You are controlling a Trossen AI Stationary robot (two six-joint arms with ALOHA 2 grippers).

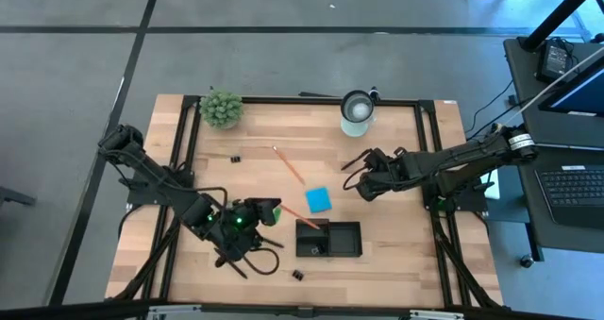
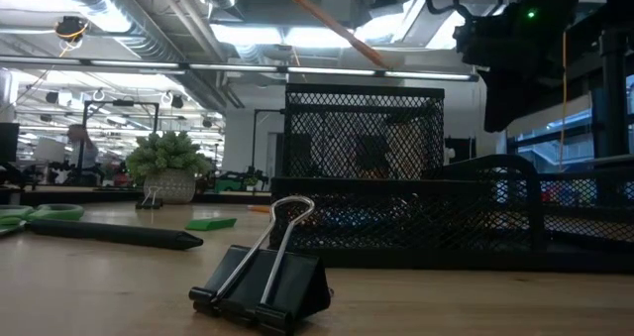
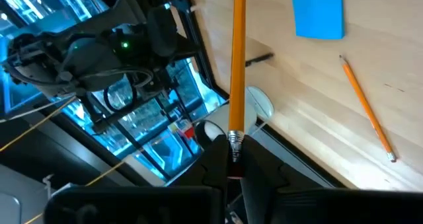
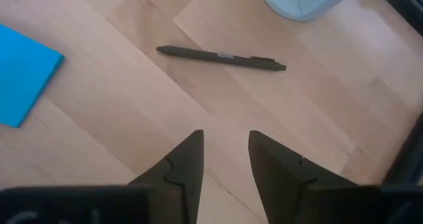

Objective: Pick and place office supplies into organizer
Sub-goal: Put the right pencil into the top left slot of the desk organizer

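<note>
My left gripper (image 1: pixel 272 210) (image 3: pixel 232 166) is over the near left part of the table, shut on an orange pencil (image 1: pixel 304 218) (image 2: pixel 332 21). The pencil slants out toward the black mesh organizer (image 1: pixel 357 229) (image 2: pixel 363 128). My right gripper (image 1: pixel 360 183) (image 4: pixel 225 151) hovers open over bare wood right of the blue note pad (image 1: pixel 318 200) (image 4: pixel 23 72). A black pen (image 4: pixel 221 57) lies beyond its fingers. A second pencil (image 1: pixel 288 164) (image 3: pixel 367 108) lies flat on the table. A binder clip (image 1: pixel 298 275) (image 2: pixel 263 277) sits near the front edge. My left gripper pinches the pencil between its two fingers at the metal ferrule end (image 3: pixel 234 141). The fingers lie along the pencil, which runs straight out from them. The pencil is lifted clear of the table, its free end (image 2: pixel 381 63) in the air above the organizer.
A white cup (image 1: pixel 357 112) and a fuzzy green plant (image 1: pixel 221 109) (image 2: pixel 168 163) stand along the far edge. Another clip (image 1: pixel 234 158) lies left of centre. A dark pen (image 2: pixel 109 234), a green block (image 2: pixel 211 223) and green scissors handles (image 2: pixel 40 214) lie on the near left.
</note>
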